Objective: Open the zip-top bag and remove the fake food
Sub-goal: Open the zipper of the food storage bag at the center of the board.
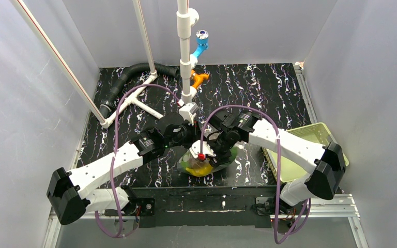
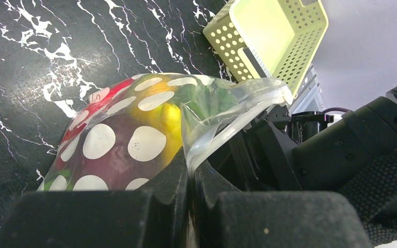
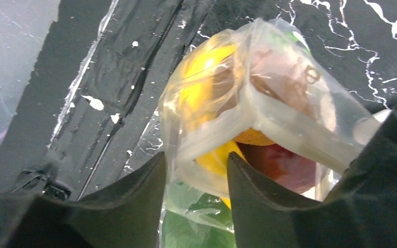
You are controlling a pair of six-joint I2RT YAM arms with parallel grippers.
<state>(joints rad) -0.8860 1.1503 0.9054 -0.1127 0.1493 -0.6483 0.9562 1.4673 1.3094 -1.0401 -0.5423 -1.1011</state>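
At table (image 1: pixel 269 88) 6 o'clock: left gripper (image 2: pixel 191 173) pinched bag (image 2: pixel 129 129) lip; right gripper (image 3: pixel 196 173) straddled other lip, unclamped; next, clamp, pull apart.

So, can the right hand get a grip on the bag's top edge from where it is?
Probably yes. The bag has its edge between the open fingers of the right hand, with nothing in between, while the left hand pinches another fold of it.
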